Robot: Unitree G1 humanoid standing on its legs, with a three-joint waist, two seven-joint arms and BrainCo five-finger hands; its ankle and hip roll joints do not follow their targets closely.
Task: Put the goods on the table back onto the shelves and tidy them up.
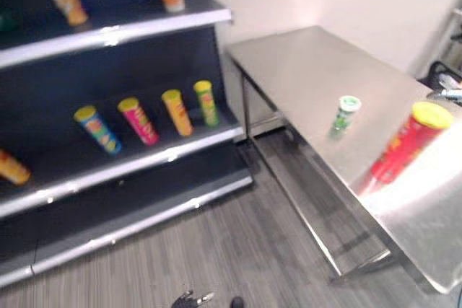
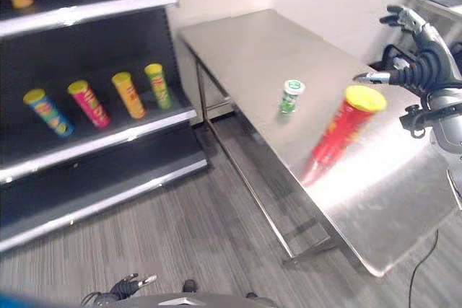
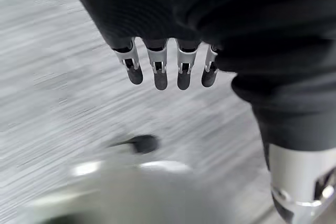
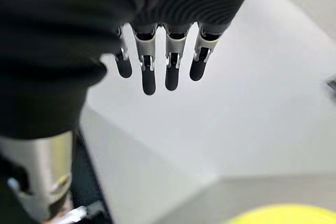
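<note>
Table (image 2: 238, 41) holds one red can (image 2: 339, 131), one green cup (image 2: 290, 96); shelf (image 1: 144, 153) four cans, perhaps more; both hands' fingers (image 4: 148, 72) relaxed.

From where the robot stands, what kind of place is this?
Probably a mock shop aisle: dark shelves carry a row of snack cans, and a steel table beside them holds a red can and a green cup.

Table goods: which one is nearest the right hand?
The tall red can with the yellow lid, just by the right hand; the small green cup stands farther off.
</note>
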